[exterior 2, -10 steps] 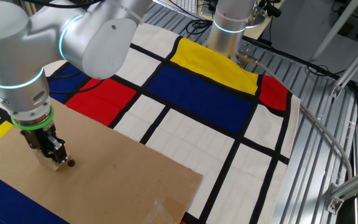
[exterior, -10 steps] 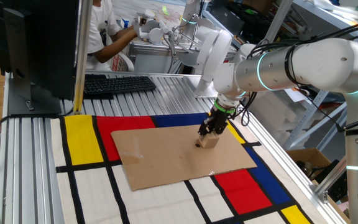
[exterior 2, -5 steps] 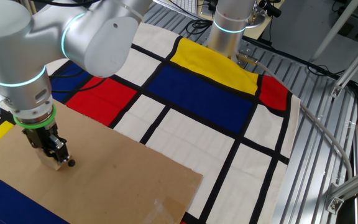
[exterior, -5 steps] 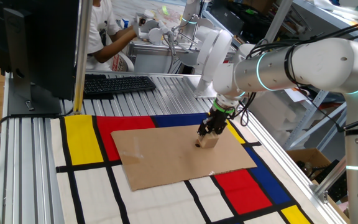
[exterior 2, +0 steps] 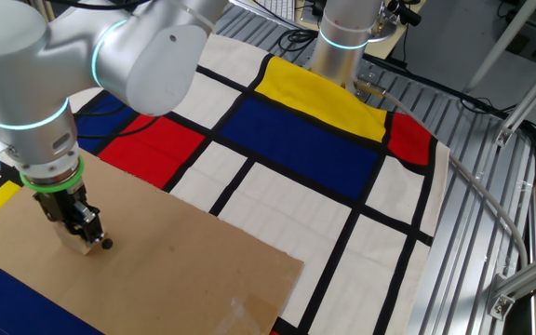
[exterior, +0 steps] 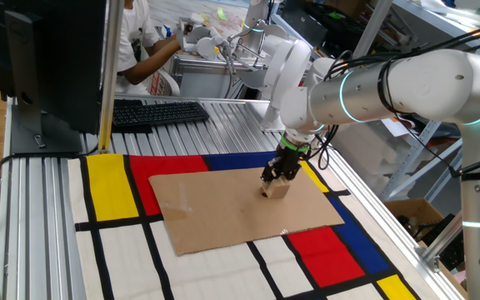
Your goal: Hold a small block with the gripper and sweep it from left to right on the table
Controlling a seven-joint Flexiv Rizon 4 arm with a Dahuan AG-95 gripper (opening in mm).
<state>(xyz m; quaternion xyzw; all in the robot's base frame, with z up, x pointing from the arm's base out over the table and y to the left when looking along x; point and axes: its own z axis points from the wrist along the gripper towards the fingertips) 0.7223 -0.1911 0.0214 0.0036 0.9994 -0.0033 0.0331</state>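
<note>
Cardboard, brown and flat, one sheet [exterior: 244, 206] of it lying on the colour-block mat [exterior 2: 305, 140], and that's where everything sits. Quick count: one small block [exterior: 279, 190], one claw [exterior: 278, 177], one white and silver arm [exterior: 407, 83] carrying it, one bench [exterior: 44, 208] of aluminium slats under the mat. Behind the claw, at the far end of the bench, there's one black keyboard [exterior: 157, 112], one dark monitor [exterior: 52, 58], and one person in a white shirt [exterior: 136, 37] further back still.

The small block is a plain tan wooden cube and it sits right under the claw, tucked between the two black fingers, with its bottom face down on the cardboard. So the claw is partly closed, gripping the block by its sides, pointing straight down with the green ring just above the fingers. From the other fixed view the claw [exterior 2: 84, 238] hides most of the cube; only a pale sliver of the small block [exterior 2: 71, 244] shows below and beside the fingers.

Relative to the claw, the cardboard spreads out on all sides, with more of it stretching toward the yellow and red panels than toward the blue strip. The red patch of mat lies just past the cardboard's near edge in the one fixed view.
</note>
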